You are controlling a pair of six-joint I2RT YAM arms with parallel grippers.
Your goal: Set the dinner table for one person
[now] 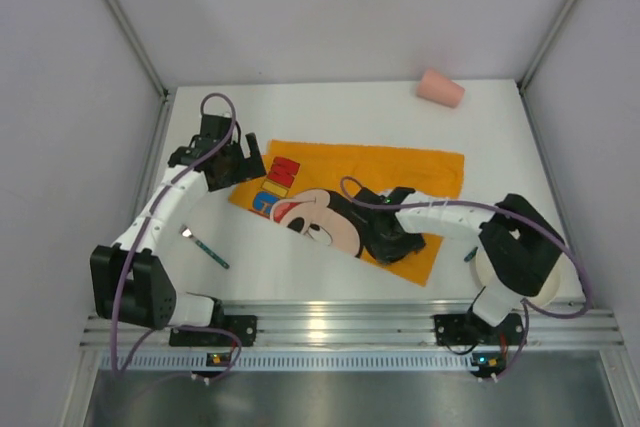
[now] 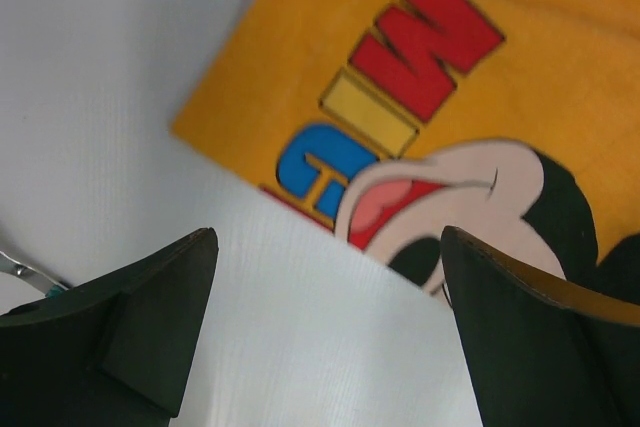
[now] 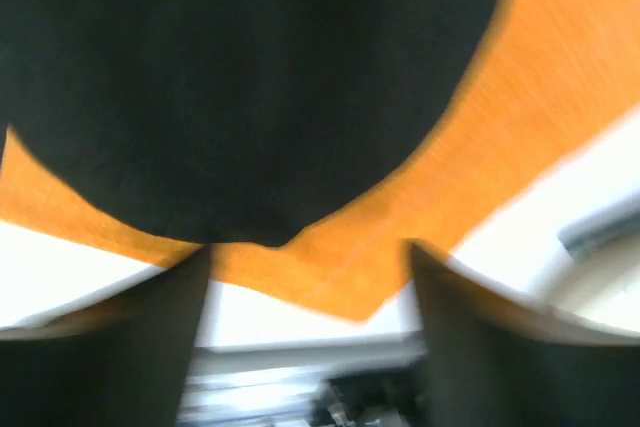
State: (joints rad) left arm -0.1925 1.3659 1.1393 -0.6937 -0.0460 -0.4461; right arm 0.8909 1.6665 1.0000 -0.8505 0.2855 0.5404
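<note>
The dinner table (image 1: 330, 112) is a white tabletop with an orange Mickey Mouse cloth (image 1: 400, 172) spread flat across its middle. My left gripper (image 1: 246, 161) is open and empty, well above the cloth's left end. In the left wrist view bare table lies between its fingers (image 2: 328, 237), with the cloth's lettering (image 2: 400, 97) just beyond. My right gripper (image 1: 398, 245) is open over the cloth's near right corner. Its view is blurred and shows that corner (image 3: 350, 277) between the spread fingers (image 3: 310, 250).
A pink cup (image 1: 440, 88) lies on its side at the back right. A teal-handled utensil (image 1: 205, 245) lies near the left front and shows in the left wrist view (image 2: 25, 272). A pale plate (image 1: 488, 269) sits under the right arm. An aluminium rail (image 1: 340, 322) runs along the near edge.
</note>
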